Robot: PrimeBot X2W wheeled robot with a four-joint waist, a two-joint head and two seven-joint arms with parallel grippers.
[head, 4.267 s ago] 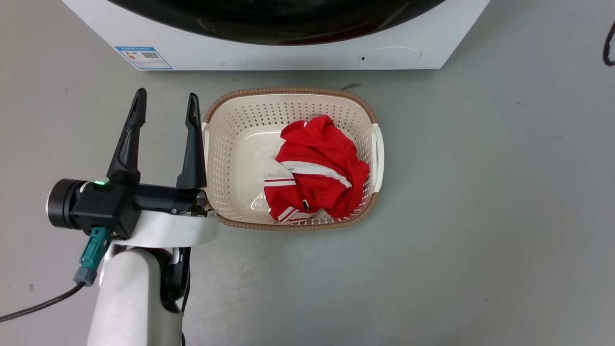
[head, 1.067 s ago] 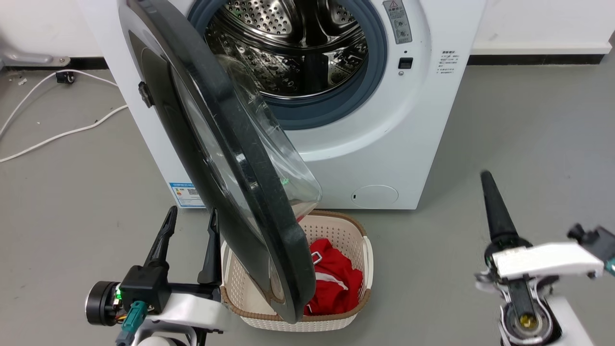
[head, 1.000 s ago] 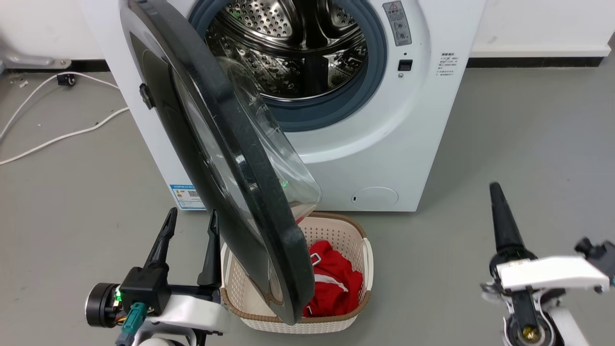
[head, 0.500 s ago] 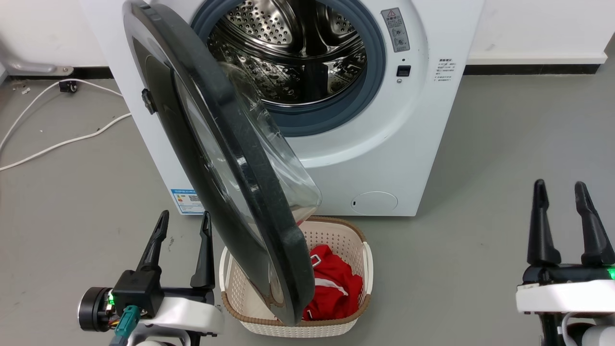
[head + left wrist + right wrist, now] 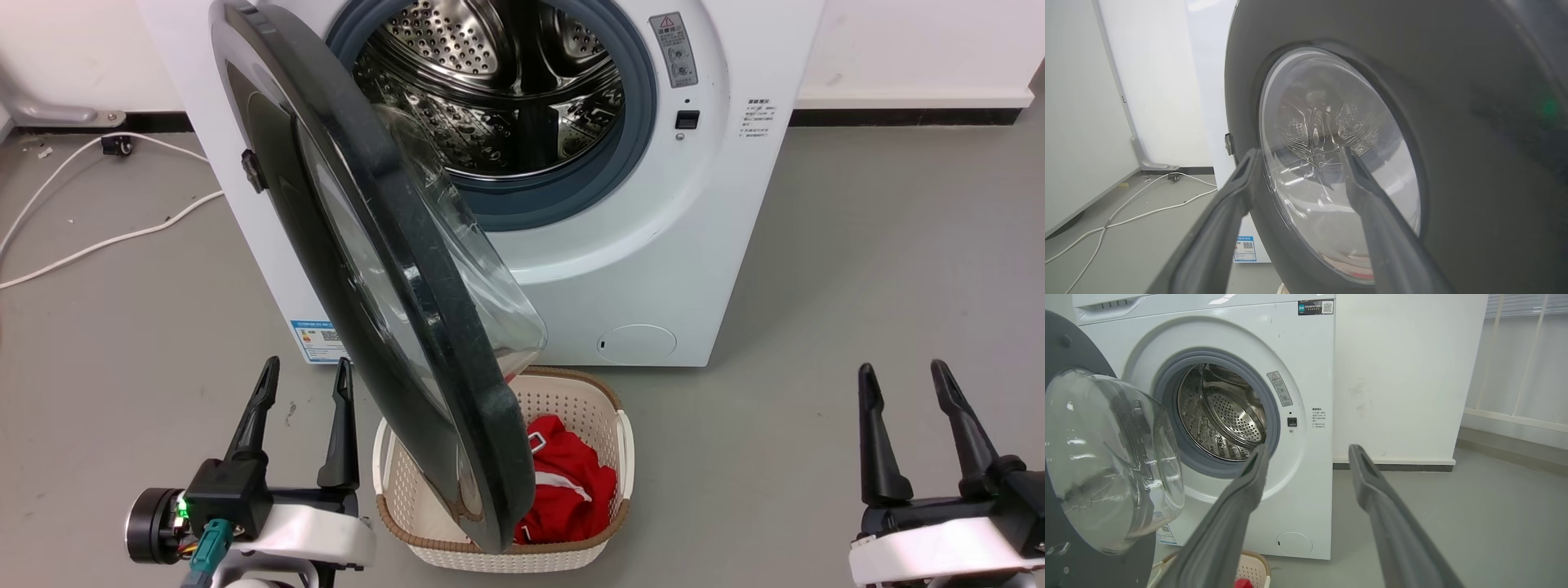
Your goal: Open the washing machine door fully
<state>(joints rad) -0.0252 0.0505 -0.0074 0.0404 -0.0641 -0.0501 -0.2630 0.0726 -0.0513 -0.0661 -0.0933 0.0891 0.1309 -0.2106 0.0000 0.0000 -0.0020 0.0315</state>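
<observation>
Step in hand: swinging the washing machine door wider. It was judged part done, since the door stood about half open, edge-on in the head view.
Door position: hinged on the left side of the washing machine, its free lower rim hanging over the laundry basket and the steel drum exposed.
Left gripper: the 2 fingers were spread wide and held nothing. It sat just beside the door's outer face; whether it touched could not be told.
Right gripper: the 2 fingers were spread wide and held nothing. It was well apart from the door, right of the basket, and pointed at the machine front.
Recommended contact: probably the black rim near the free edge, farthest from the hinge, where least force would serve. The bulging glass bowl looked slippery and was best avoided.
Recommended motion: a slow push from the inner side, following the hinge arc leftward, not a straight shove.
Hazards: the left gripper stood in the likely swing path and would need clearing first. The basket and its red garment lay close under the rim.
</observation>
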